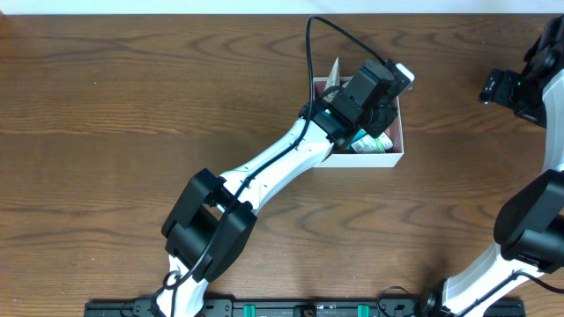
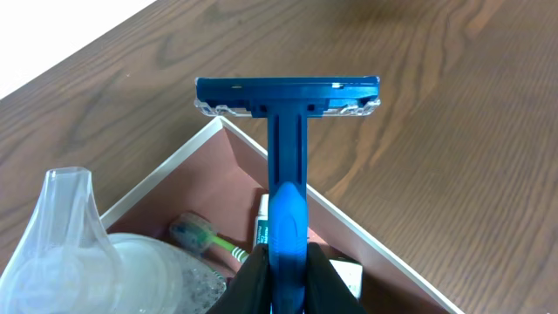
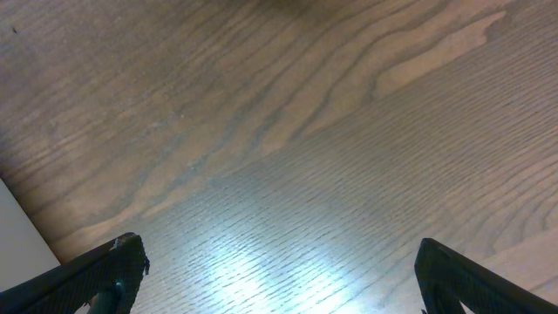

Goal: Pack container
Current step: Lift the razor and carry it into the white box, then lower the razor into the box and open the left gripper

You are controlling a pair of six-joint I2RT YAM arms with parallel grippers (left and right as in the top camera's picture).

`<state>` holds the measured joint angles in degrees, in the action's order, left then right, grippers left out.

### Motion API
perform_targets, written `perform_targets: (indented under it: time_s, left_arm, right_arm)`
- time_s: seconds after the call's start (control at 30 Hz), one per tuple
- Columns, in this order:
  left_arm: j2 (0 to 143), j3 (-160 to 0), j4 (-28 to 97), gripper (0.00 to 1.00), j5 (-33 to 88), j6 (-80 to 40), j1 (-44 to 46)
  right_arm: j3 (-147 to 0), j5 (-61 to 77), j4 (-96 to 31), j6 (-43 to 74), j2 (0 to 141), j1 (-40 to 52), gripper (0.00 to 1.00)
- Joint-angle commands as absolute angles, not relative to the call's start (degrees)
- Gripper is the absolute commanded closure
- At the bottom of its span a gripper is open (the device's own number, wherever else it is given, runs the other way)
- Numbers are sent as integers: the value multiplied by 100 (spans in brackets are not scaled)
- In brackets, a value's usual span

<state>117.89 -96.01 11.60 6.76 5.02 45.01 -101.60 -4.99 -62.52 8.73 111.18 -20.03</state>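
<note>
The container (image 1: 397,132), a shallow box with white walls and a pink inside, sits on the wooden table right of centre. My left gripper (image 2: 286,270) is shut on the handle of a blue razor (image 2: 286,131), held above the container's corner (image 2: 349,228) with the head pointing out over the rim. Inside lie a green-handled toothbrush (image 2: 214,240), a small toothpaste tube (image 2: 261,228) and a clear plastic bottle (image 2: 78,253). My right gripper (image 3: 279,270) is open and empty above bare table at the far right (image 1: 507,88).
The table's back edge runs along the top in the overhead view (image 1: 176,13). A white card or packet (image 1: 334,72) leans at the container's back-left corner. The left arm (image 1: 264,167) stretches diagonally across the table centre.
</note>
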Motion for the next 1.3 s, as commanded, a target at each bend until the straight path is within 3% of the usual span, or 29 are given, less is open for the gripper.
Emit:
perform_targets:
  time_s: [0.0,0.37,0.4,0.5,0.83,0.93,1.0,1.13,1.17,1.2,1.23,1.27]
  left_arm:
    - [11883,-9601,1144,83,368,598,4471]
    - [12003,-9583,1256,83,316,598,4464]
    - [12003,-9583,1253,76,318,598,4464]
    - [11994,-9585,1253,71,318,593,4466]
    - [10997,-9588,1494,69,338,574,4471]
    - [10532,-9588,1815,59,336,576,4471]
    - [10200,-9588,2099,41,336,576,4471]
    - [9513,-9588,2749,36,336,576,4471]
    - [9321,-9588,2952,28,336,576,4471]
    - [9170,-9588,3131,8,336,576,4471]
    - [9052,-9588,3284,2,338,576,4471]
    - [8945,-9588,3426,2,338,576,4471]
  right_arm:
    - [-10145,-578,-6254,939,11168,-2036,1]
    - [-10145,-578,-6254,939,11168,-2034,1]
    - [-10145,-578,-6254,939,11168,-2034,1]
    - [-10145,-578,-6254,939,11168,-2036,1]
    - [-10145,-578,-6254,939,11168,-2036,1]
    - [-10145,-578,-6254,939,11168,-2036,1]
    - [-10145,-578,-6254,939,11168,-2036,1]
    - [-10145,-578,-6254,939,11168,-2036,1]
    - [-10145,-578,-6254,939,11168,-2036,1]
    - [-10145,-578,-6254,939,11168,-2036,1]
    - [-10145,-578,-6254,939,11168,-2036,1]
    - [-10145,-578,-6254,939,11168,-2034,1]
